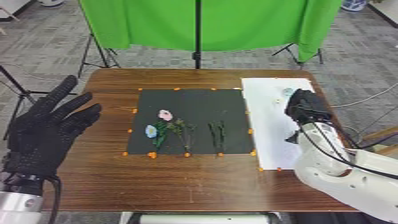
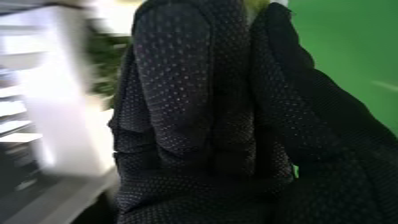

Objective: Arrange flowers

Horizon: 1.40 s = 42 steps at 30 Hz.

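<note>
Black glove fabric covers my right robot hand (image 1: 309, 107), which is out over the white sheet (image 1: 267, 130) at the right of the worktop (image 1: 187, 186). Its fingers run nearly straight with the thumb brought up against them, and a yellow-green plant piece (image 2: 258, 5) shows between the tips; I take that as a pinch on a flower, though I cannot tell which bloom. Just beyond the fingertips in the head view is a pale flower head (image 1: 287, 91), perhaps part of what I hold. Next to the sheet lies the black mat (image 1: 197, 100), with a pink flower (image 1: 165, 115), a blue flower (image 1: 151, 131), a thin leafy sprig (image 1: 187, 136) and two green stems (image 1: 217, 136) on it, edged by orange markers (image 1: 153, 155). My left robot hand (image 1: 40, 135) waits at the worktop's left side, fingers spread, holding nothing. I judge the step to be laying a flower into the arrangement on the mat. Next I should line its stem up, lower it flat and part thumb and fingers gently, lest the glove drag the petals, then go for another from the sheet.
</note>
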Tool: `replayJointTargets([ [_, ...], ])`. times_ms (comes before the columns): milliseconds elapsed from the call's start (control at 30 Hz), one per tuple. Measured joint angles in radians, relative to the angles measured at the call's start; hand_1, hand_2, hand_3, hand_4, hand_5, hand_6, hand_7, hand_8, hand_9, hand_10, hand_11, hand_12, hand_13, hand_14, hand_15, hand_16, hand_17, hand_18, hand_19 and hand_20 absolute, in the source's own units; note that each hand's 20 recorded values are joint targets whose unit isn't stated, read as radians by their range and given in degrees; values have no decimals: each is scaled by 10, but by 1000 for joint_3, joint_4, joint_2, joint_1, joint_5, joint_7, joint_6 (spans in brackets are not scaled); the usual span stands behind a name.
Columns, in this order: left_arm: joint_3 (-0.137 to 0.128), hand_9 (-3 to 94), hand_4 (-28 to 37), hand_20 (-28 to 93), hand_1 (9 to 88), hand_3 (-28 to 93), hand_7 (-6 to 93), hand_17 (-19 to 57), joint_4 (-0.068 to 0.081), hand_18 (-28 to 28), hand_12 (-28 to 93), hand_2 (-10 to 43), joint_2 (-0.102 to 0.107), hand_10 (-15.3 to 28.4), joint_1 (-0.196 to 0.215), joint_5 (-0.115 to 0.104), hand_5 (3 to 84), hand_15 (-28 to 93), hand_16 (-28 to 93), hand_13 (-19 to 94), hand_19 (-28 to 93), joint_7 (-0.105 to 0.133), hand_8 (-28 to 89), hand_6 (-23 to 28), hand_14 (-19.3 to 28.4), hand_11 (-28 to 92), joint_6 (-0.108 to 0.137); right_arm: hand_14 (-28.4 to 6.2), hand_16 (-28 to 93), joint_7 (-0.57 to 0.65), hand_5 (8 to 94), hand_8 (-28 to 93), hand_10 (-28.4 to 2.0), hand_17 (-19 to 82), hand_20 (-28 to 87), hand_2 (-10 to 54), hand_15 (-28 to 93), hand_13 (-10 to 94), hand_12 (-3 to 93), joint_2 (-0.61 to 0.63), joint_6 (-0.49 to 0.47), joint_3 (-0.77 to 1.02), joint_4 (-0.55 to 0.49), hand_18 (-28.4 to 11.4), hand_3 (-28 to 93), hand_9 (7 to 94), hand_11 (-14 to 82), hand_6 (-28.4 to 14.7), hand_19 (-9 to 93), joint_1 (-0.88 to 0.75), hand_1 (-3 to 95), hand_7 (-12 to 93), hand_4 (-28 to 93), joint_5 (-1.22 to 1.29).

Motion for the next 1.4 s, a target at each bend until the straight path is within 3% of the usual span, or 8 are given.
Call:
replayJointTargets([
  [167, 0, 240, -282, 342, 213, 752, 156, -107, 0, 244, 122, 67, 11, 179, -6, -1, 263, 474, -70, 168, 528, 2, -110, 48, 267, 199, 1, -12, 262, -122, 869, 29, -48, 359, 100, -95, 470, 880, 288, -101, -2, -64, -12, -146, 678, 937, 92, 37, 859, 98, 571, 179, -283, 73],
  [433, 0, 240, -281, 343, 212, 754, 157, -106, 5, 244, 122, 66, 32, 180, -26, -3, 262, 474, -70, 169, 529, 3, -109, 48, 268, 198, 0, -14, 250, -136, 865, 28, -45, 350, 116, -95, 479, 879, 289, -357, -2, -138, 61, -149, 681, 937, 95, 40, 858, 211, 566, 183, -283, 93],
  [667, 1, 239, -282, 343, 213, 753, 156, -106, 24, 244, 122, 67, 56, 180, -49, -7, 263, 474, -71, 169, 529, 5, -110, 48, 267, 199, -11, -16, 241, -149, 861, 24, -45, 337, 130, -95, 492, 874, 291, -509, -1, -227, 107, -150, 678, 937, 99, 42, 855, 277, 565, 188, -283, 152],
  [933, 6, 239, -282, 343, 213, 754, 157, -106, 42, 244, 122, 67, 73, 180, -94, -7, 262, 475, -71, 169, 529, 3, -110, 47, 268, 201, -37, -17, 237, -147, 857, 21, -45, 334, 160, -95, 543, 869, 286, -600, 1, -312, 141, -153, 678, 937, 120, 46, 850, 319, 561, 190, -283, 178],
  [1400, 16, 239, -279, 342, 215, 754, 158, -106, 53, 244, 122, 66, 92, 179, -127, -6, 262, 474, -70, 168, 529, 3, -110, 47, 267, 200, -58, -18, 227, -134, 850, -8, -46, 330, 183, -95, 561, 862, 272, -670, 8, -416, 196, -154, 644, 937, 159, 61, 848, 375, 569, 164, -283, 221],
])
